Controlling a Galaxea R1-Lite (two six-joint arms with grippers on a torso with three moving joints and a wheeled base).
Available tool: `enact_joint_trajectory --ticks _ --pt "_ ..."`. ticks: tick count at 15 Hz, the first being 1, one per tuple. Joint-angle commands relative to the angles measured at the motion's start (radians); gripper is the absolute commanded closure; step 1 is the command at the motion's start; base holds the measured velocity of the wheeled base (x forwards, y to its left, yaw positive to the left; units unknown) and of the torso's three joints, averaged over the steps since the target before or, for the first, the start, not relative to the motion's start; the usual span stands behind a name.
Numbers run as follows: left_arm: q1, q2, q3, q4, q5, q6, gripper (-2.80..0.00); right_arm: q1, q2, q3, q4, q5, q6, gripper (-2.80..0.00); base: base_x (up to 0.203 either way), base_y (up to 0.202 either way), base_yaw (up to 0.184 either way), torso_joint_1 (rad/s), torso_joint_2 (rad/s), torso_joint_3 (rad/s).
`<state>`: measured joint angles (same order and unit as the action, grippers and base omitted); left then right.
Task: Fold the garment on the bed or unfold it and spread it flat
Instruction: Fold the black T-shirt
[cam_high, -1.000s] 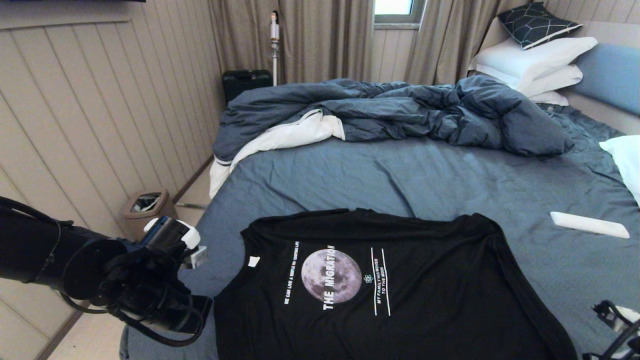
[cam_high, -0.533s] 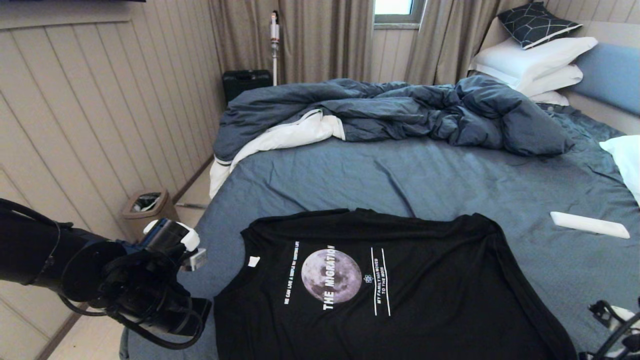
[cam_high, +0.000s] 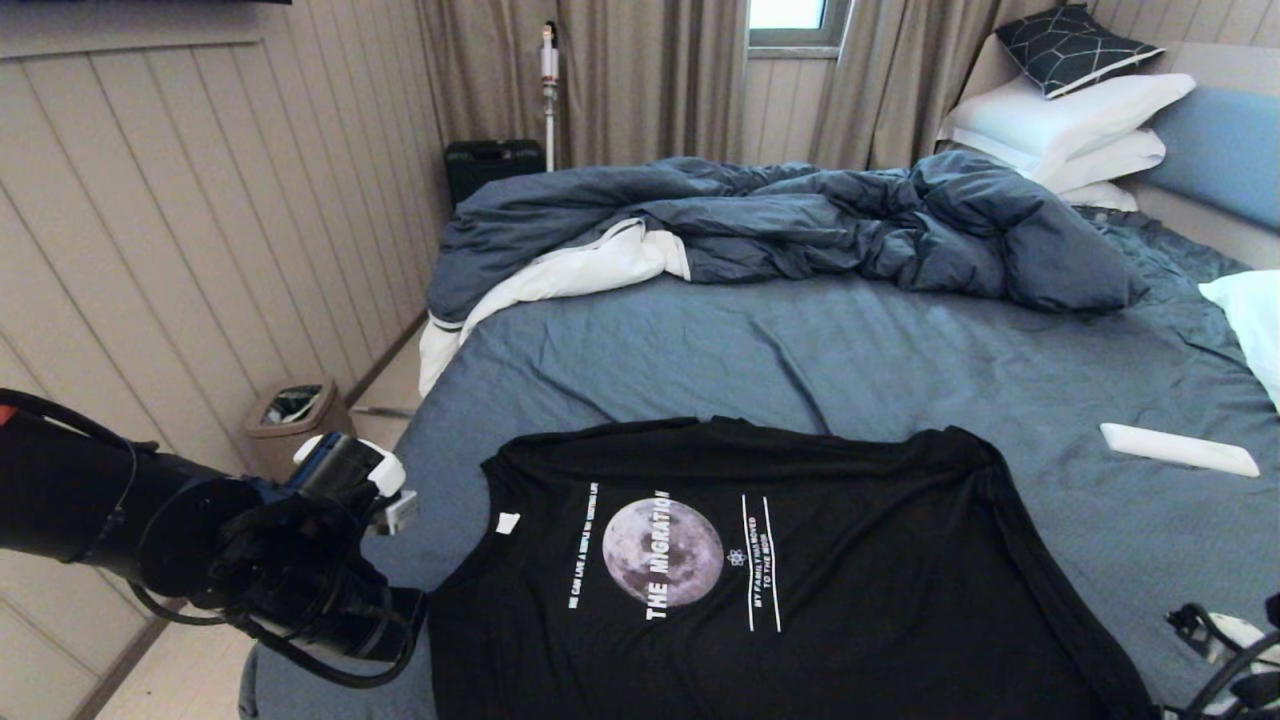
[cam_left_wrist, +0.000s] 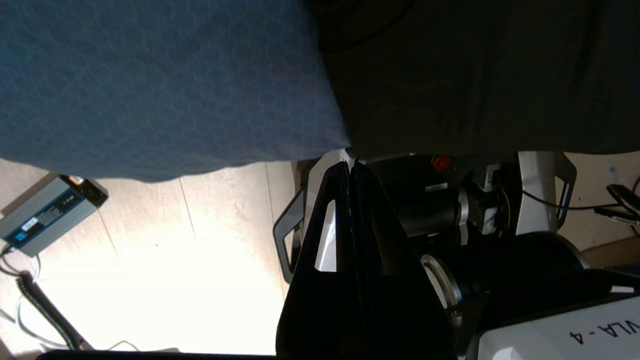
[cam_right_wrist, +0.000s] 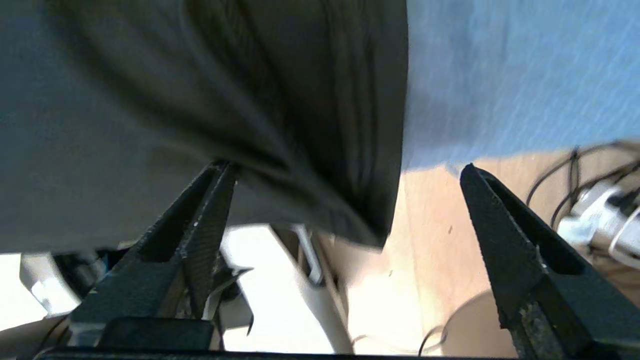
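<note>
**T-shirt spread flat at the near edge of the bed**

T-shirt (cam_high: 800, 580): black, lying print-up on the near part of the bed (cam_high: 850, 350), on the blue sheet. Grey moon print and white lettering face up; small white neck tag toward the robot's left. The near hem hangs over the bed edge, as both wrist views show (cam_left_wrist: 475, 75) (cam_right_wrist: 225, 100).

Left gripper (cam_left_wrist: 350, 167): fingers pressed tight together, nothing between them. Tips sit just below the mattress edge, right at the shirt's hanging corner; whether they touch the cloth cannot be told. In the head view its arm reaches in from the lower left, beside the shirt.

Right gripper (cam_right_wrist: 345, 200): jaws spread wide, holding nothing. The shirt's hanging edge droops in the gap between the two fingers. Only a sliver of this arm shows at the head view's lower right corner.

Farther back: rumpled dark blue duvet (cam_high: 800, 220) across the far side, white pillows (cam_high: 1070, 120) stacked at the headboard (cam_high: 1225, 150). A flat white object (cam_high: 1178, 449) lies on the sheet to the right, well apart from the shirt.
</note>
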<state>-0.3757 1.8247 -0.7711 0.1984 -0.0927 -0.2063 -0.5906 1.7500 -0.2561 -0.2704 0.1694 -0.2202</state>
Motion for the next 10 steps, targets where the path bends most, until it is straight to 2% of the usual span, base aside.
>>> enact_joint_trajectory --ticks 1,6,7,10 --pt "0.000 0.004 -0.002 -0.002 0.001 -0.001 0.00 -0.001 0.015 0.032 -0.062 0.002 -0.005 -2.80 0.000 0.000 0.000 0.000 0.00 0.000" --pt "0.000 -0.002 -0.008 -0.001 0.001 -0.003 0.00 0.003 0.019 0.044 -0.082 0.002 -0.013 -2.80 0.000 0.000 0.000 0.000 0.00 0.000" --pt "0.000 -0.003 -0.005 -0.001 0.001 -0.004 0.00 0.005 0.019 0.046 -0.081 0.002 -0.013 0.00 0.000 0.000 0.000 0.000 0.00 0.000" --pt "0.000 -0.006 -0.008 -0.001 0.001 -0.004 0.00 0.008 0.019 0.046 -0.081 0.002 -0.016 0.00 0.000 0.000 0.000 0.000 0.00 0.000"
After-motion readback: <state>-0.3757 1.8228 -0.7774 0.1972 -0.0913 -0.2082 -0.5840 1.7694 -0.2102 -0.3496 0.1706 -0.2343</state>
